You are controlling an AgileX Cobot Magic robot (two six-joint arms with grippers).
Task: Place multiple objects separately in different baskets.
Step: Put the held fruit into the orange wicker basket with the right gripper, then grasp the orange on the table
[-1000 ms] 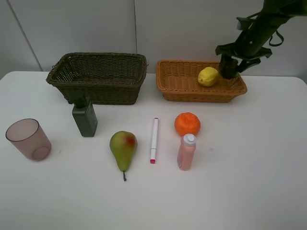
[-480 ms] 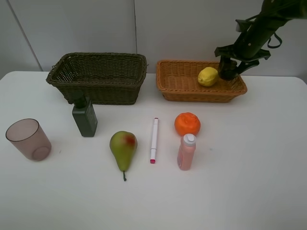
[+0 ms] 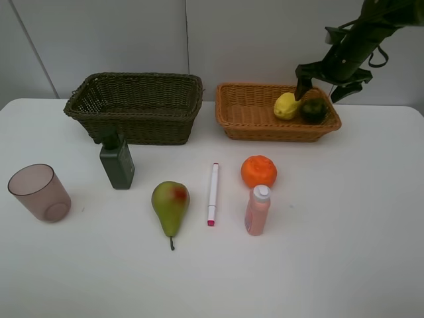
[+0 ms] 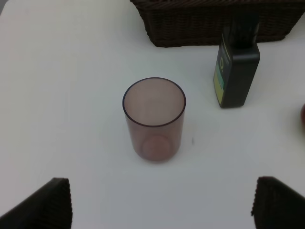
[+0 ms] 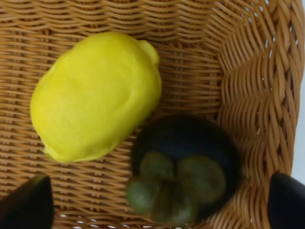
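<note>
"Up at the upper right, in the tan basket [image 3: 265, 132], I count two: the lemon [image 3: 287, 106] and the mangosteen [image 3: 313, 109], touching, both lying free on the weave."

"And the right gripper [image 3: 322, 89]?"

"Hanging just above the mangosteen, jaws spread wide, holding nothing. Its wrist view shows a fingertip off to each side and the fruit clear between them."

"So two of eight done, by my reckoning. What about the dark basket [image 3: 139, 122]?"

"Upper left of centre. I can see nothing in it, though its near wall hides part of the floor. Everything else sits on the table [image 3: 344, 232]: orange [image 3: 258, 171] and pink bottle [image 3: 257, 211] right of centre, marker [image 3: 212, 193] in the middle, pear [image 3: 170, 205] to its left, green bottle [image 3: 118, 162] just in front of the dark basket, cup [image 3: 40, 192] at the far left."

"Left gripper [image 4: 162, 205]?"

"Wide open, empty, looking down on the cup. My guess is that fruit goes with fruit, so orange and pear for the tan basket and the other four for the dark one. Most of the job lies ahead."
</note>
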